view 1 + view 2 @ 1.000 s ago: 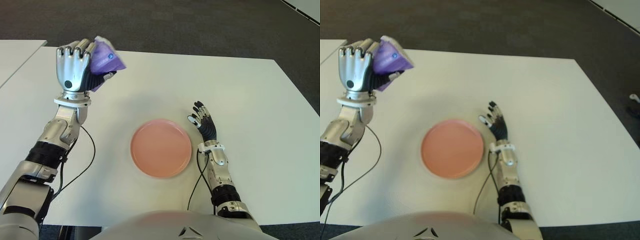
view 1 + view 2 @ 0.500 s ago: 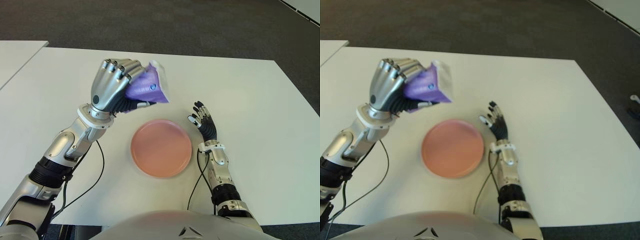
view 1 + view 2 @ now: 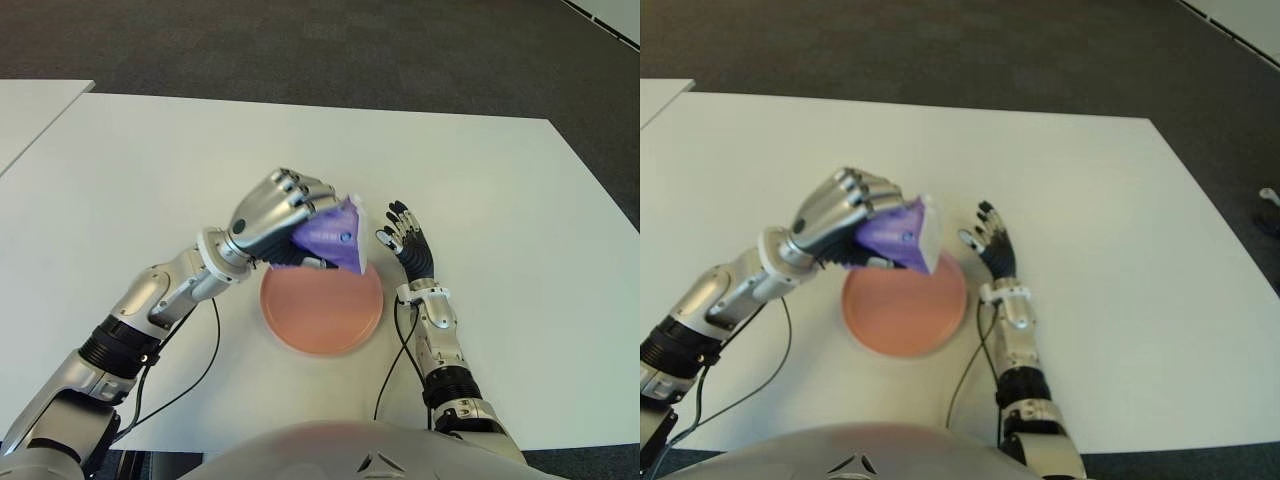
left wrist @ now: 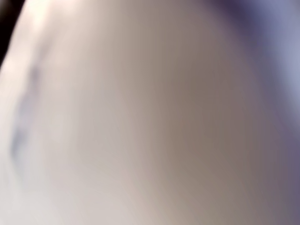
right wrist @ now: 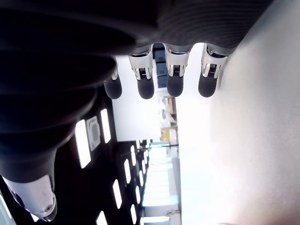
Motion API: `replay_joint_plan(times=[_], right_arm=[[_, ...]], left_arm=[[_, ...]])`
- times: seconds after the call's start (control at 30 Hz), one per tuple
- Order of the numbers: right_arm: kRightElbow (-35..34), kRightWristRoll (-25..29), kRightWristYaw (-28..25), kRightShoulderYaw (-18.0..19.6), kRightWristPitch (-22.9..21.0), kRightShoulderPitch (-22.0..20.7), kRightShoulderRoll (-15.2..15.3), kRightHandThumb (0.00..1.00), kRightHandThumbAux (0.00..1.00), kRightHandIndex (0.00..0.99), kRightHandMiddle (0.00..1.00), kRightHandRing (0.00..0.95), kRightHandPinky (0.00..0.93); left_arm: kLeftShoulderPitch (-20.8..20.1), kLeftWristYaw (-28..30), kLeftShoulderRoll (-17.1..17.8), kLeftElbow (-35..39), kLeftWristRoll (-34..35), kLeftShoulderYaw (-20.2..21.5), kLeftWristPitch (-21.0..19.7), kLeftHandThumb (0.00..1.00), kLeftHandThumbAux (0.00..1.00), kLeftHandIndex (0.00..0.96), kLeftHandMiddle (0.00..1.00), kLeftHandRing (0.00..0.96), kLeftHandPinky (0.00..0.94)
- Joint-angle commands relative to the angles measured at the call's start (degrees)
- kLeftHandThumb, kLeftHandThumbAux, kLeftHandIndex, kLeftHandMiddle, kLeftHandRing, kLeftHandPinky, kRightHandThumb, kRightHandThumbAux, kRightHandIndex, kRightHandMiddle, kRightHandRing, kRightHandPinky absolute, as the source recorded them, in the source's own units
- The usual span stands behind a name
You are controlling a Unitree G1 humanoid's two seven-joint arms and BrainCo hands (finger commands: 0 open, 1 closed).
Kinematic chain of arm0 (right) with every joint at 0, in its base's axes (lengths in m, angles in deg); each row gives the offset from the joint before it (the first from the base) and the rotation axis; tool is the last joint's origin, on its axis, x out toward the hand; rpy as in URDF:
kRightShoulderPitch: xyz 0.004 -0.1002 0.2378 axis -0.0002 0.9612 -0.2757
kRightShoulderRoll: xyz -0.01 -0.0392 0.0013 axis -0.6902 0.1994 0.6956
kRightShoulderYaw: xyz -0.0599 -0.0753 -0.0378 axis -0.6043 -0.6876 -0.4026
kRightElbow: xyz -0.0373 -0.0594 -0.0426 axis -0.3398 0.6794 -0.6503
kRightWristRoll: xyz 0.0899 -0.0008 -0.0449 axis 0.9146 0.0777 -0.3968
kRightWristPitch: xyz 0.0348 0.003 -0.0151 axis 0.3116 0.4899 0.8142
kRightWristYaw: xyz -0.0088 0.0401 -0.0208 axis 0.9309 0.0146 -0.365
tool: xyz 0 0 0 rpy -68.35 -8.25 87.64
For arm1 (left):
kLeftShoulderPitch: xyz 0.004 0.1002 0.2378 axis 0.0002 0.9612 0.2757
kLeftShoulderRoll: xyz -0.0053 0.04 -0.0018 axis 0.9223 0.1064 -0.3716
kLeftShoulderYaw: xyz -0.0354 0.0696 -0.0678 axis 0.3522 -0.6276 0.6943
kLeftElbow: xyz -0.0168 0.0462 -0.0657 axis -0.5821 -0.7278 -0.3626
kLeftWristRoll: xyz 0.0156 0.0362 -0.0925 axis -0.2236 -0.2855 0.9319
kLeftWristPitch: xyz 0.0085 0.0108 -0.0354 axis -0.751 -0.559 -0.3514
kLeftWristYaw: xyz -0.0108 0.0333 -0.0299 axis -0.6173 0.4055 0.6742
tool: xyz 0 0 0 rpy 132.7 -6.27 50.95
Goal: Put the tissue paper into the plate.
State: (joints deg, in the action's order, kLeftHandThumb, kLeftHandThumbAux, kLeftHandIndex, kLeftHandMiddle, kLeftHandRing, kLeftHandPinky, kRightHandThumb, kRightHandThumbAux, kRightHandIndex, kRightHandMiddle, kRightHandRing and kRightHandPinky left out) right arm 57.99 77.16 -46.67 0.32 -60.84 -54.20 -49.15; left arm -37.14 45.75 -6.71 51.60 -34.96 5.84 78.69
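Setting: white table [image 3: 520, 190] is being shown from above, dark carpet behind it, and a pink plate [image 3: 322, 312] is lying near the robot's body.
Left eye view: the purple tissue pack [image 3: 333, 235] is being gripped in the curled fingers of the left hand [image 3: 280, 212], and is being held over the far rim of the plate, seemingly clear of it, so a release would likely drop it inside.
Right eye view: the right hand [image 3: 992, 246] is being kept just beside the plate on its right side, fingers spread and nothing in them, probably so the path stays free; whether it is touching the table cannot be told.
Left wrist view: only a pale blur with a violet edge is being shown, likely the pack pressed close to the lens; no fingers are being made out here.
Right wrist view: four fingertips [image 5: 175, 84] are being held straight and apart, confirming an empty hand.
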Motion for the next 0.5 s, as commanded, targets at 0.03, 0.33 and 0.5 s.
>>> replay_joint_plan(times=[0.03,0.33,0.5], right_arm=[[5.52,0.06,0.14,0.23,-3.89,4.91,0.18,0.000,0.660,0.000,0.000,0.000,0.000],[5.03,0.10,0.47,0.29,-4.38,5.05,0.32,0.000,0.659,0.000,0.000,0.000,0.000],[5.23,-0.05,0.65,0.28,-4.17,5.12,0.39,0.000,0.656,0.000,0.000,0.000,0.000]], left_arm=[[0.55,3.18,0.11,-1.69,-2.55,-1.24,1.43,0.750,0.697,0.443,0.849,0.852,0.855],[1.61,5.81,0.30,-3.21,-7.73,-2.77,1.90,0.749,0.697,0.443,0.852,0.855,0.858],[1.92,5.37,0.03,-5.69,-11.44,-4.37,1.04,0.749,0.697,0.443,0.852,0.857,0.858]])
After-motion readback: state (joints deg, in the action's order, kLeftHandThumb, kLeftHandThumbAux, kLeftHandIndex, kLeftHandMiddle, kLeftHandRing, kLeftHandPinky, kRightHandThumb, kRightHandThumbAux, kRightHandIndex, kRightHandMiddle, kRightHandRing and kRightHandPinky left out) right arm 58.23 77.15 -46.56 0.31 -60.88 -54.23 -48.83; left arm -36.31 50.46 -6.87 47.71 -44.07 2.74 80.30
